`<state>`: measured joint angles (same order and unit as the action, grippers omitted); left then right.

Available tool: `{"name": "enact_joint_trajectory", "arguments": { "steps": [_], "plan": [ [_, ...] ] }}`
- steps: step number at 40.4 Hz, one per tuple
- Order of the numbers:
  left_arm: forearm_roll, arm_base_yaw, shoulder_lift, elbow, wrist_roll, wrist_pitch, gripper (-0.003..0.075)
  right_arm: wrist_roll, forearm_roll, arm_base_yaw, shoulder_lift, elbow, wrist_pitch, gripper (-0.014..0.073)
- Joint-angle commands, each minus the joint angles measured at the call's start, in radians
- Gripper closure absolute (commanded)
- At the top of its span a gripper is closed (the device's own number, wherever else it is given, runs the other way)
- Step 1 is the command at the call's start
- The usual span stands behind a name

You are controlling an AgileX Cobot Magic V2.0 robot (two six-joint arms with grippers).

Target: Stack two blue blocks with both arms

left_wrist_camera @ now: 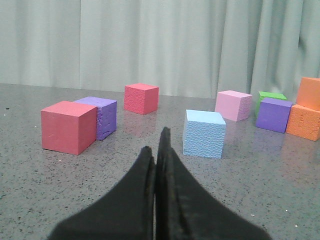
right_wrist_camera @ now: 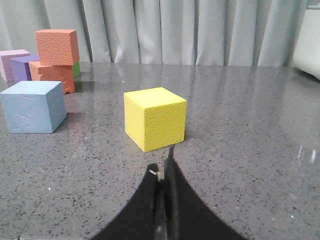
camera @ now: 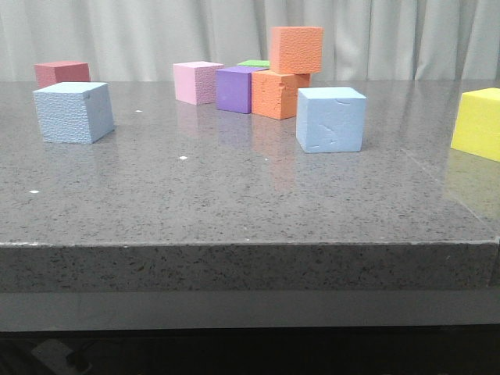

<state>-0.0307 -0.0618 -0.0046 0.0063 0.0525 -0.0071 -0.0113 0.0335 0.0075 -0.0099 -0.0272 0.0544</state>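
Two blue blocks (camera: 73, 112) (camera: 331, 119) sit apart on the worktop (camera: 234, 203); we keep both claws (left_wrist_camera: 157, 150) (right_wrist_camera: 164, 167) closed, empty, since nothing's grasped yet.

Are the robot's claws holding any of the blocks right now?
No. The left gripper and right gripper are both shut on nothing, and both pale blue foam cubes sit untouched on the table.

Setting: a lab test bench is showing.
Evidence: grey speckled table (camera: 234, 211), pale curtain backdrop (camera: 391, 39), coloured foam cubes (camera: 295, 50).

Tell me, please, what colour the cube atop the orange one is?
Orange too, clearest in the front view.
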Motion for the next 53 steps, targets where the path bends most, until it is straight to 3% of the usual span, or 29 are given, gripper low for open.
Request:
{"name": "enact_joint_trajectory", "arguments": {
  "steps": [1, 25, 33, 39, 42, 53],
  "plan": [
    [-0.001, -0.009, -0.018, 0.001, 0.011, -0.085, 0.0741, 0.003, -0.011, -0.006, -0.019, 0.006, -0.084, 0.0722],
    [-0.001, -0.009, -0.018, 0.001, 0.011, -0.115, 0.0741, 0.003, -0.011, -0.006, -0.019, 0.006, -0.084, 0.0722],
    [-0.001, -0.009, -0.018, -0.006, 0.011, -0.317, 0.0741, 0.003, -0.011, -0.006, -0.019, 0.006, -0.275, 0.0722],
    [-0.01, -0.009, -0.014, -0.09, 0.011, -0.208, 0.0741, 0.003, -0.011, -0.006, -0.019, 0.04, -0.395, 0.0722],
    [-0.01, -0.009, -0.014, -0.172, 0.011, -0.113, 0.0741, 0.003, -0.011, -0.006, -0.018, 0.104, -0.328, 0.0722],
    [0.004, -0.009, 0.116, -0.533, 0.003, 0.23, 0.0741, 0.003, -0.011, -0.006, 0.048, 0.438, 0.167, 0.0722]
  ]
}}
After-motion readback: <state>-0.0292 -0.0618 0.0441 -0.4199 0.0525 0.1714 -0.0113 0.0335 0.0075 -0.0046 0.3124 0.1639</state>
